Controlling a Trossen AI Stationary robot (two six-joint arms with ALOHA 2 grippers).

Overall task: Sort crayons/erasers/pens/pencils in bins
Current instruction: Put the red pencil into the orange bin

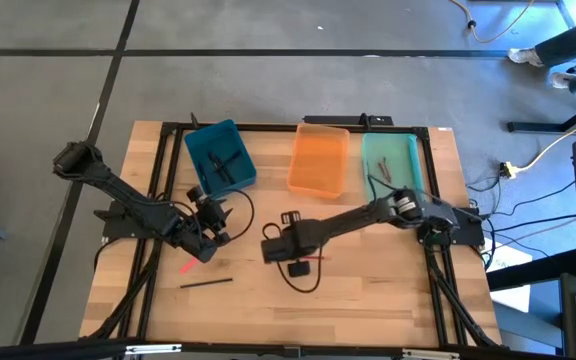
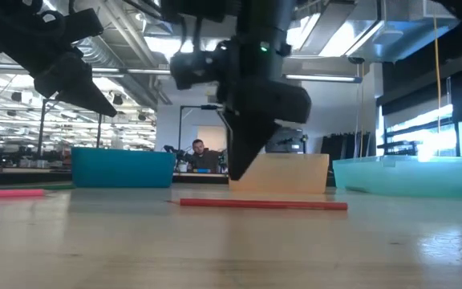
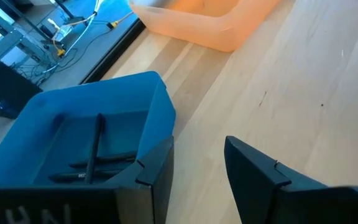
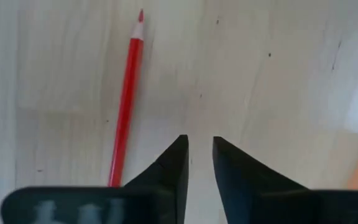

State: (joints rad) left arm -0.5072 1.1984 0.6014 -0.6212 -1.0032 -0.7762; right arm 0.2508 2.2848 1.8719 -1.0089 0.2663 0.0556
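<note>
Right gripper (image 4: 199, 149) beside slim, sharpened red pencil (image 4: 125, 106), seemingly apart

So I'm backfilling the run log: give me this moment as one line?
right gripper: slightly open, empty, beside red pencil on table | left gripper: open, empty, near blue bin

Wooden counter (image 1: 368, 290) with three bins and loose sticks on it

Along the far edge of the light wood counter rest three bins in a row: a teal-blue bin (image 1: 220, 156) at the left, set at a slight angle, an orange bin (image 1: 320, 160) in the middle and a mint-green bin (image 1: 390, 164) at the right. On the bare boards nearer the front lie a red pencil (image 4: 127, 99) close to the middle, a pink stick (image 1: 187, 265) toward the left, and a black stick (image 1: 206, 283) just in front of the pink one. All three sticks lie flat and well apart from the bins.
</note>
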